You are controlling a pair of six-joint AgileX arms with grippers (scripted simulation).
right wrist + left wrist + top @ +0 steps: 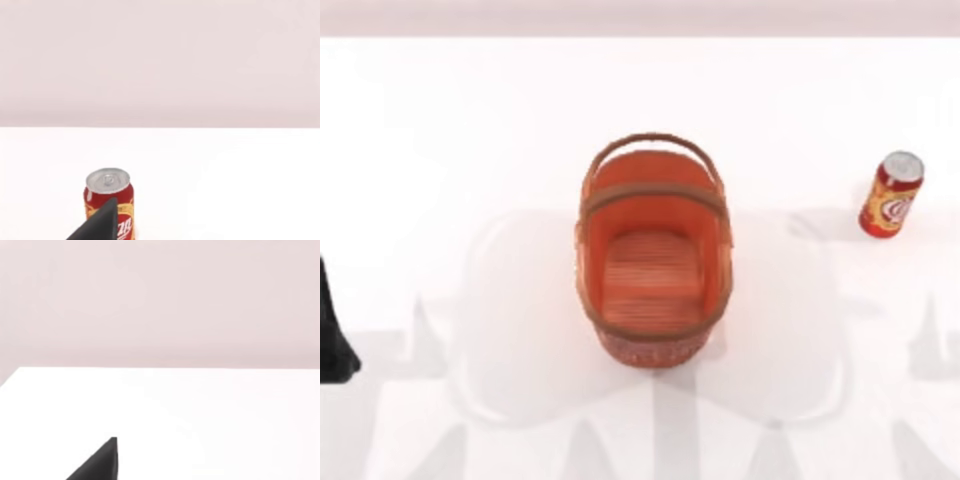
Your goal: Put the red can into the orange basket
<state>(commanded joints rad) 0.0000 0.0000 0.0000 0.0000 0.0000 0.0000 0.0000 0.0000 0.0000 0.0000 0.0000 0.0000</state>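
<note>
Red can (109,200) upright ahead of right gripper (basket apart) — untouched.

Your left arm (334,335) sits parked at the top view's left edge, only a dark sliver showing. Each wrist view shows just one dark fingertip (102,462), low and left of centre.

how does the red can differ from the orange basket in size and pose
The red can is far smaller than the orange basket. The can stands closed near the table's right side; the basket sits open-topped at the centre, its handle arched across. The can is smooth, the basket woven. Both rest upright on the table, apart.
</note>
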